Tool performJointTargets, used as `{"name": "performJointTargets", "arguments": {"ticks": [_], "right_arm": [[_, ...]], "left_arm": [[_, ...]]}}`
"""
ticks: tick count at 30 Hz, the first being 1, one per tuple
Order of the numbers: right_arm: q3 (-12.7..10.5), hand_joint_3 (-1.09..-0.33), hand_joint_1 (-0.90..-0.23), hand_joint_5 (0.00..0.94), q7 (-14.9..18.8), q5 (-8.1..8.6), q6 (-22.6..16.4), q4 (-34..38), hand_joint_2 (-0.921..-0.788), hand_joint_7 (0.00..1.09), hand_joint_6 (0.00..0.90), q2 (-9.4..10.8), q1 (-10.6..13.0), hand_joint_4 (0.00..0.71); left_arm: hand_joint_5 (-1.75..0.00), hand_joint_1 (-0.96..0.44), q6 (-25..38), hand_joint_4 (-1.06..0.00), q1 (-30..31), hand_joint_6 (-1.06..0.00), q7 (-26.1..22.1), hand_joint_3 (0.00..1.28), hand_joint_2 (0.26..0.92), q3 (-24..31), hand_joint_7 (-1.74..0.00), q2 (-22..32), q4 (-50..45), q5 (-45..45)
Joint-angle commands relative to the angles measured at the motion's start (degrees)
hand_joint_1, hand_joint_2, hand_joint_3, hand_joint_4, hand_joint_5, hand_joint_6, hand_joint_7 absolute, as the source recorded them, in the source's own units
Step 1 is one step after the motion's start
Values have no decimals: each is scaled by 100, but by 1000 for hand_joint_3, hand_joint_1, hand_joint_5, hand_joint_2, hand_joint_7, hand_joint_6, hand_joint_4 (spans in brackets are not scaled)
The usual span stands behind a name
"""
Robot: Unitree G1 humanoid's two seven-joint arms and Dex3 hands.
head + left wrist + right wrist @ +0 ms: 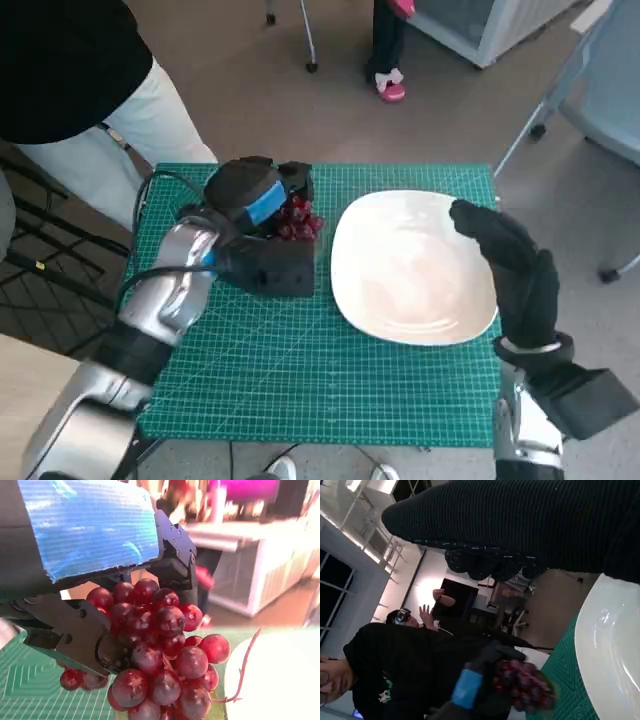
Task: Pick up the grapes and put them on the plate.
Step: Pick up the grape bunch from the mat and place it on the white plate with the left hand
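A bunch of dark red grapes (299, 219) hangs in my left hand (255, 205), just left of the white plate (420, 300) on the green mat. The left wrist view shows the black fingers (80, 635) wrapped around the bunch (160, 655), with the plate's rim (270, 680) close beside it. My gloved right hand (510, 270) hovers over the plate's right edge and holds nothing. In the right wrist view the glove (530, 525) spans the picture above the plate (605, 645), and the grapes (522, 685) show blurred beyond.
The green cutting mat (300, 370) covers the small table. A person in white trousers (130, 140) stands at the far left corner. Another person's pink shoe (390, 85) is on the floor beyond, and chair legs (530, 125) stand at the right.
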Motion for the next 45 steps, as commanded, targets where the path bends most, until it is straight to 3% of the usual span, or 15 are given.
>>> {"name": "performJointTargets", "arguments": {"ticks": [1, 18, 29, 45], "right_arm": [[6, -879, -608, 5, 23, 47, 90, 15, -921, 430, 69, -13, 48, 427], [-1, -879, -608, 4, 17, 50, 85, 6, -921, 437, 66, -8, 68, 427], [-40, -878, -606, 4, 4, 70, 127, -48, -921, 439, 66, -37, 94, 428], [-161, -870, -609, 5, 4, 113, 83, -131, -921, 437, 74, -76, 204, 432]], "left_arm": [[-1200, 3, 17, -601, 162, -602, -49, 118, 921, 198, -1234, 137, -465, -5], [-1191, 3, -275, -614, 236, -583, -89, 120, 921, 301, -1250, 114, -754, -72], [-1276, 3, -321, -643, 76, -606, -262, 103, 921, 309, -1114, -111, -915, -163], [-1259, 3, -453, -590, -1047, -545, -399, 150, 921, -136, -1251, -965, -360, 28]]}}
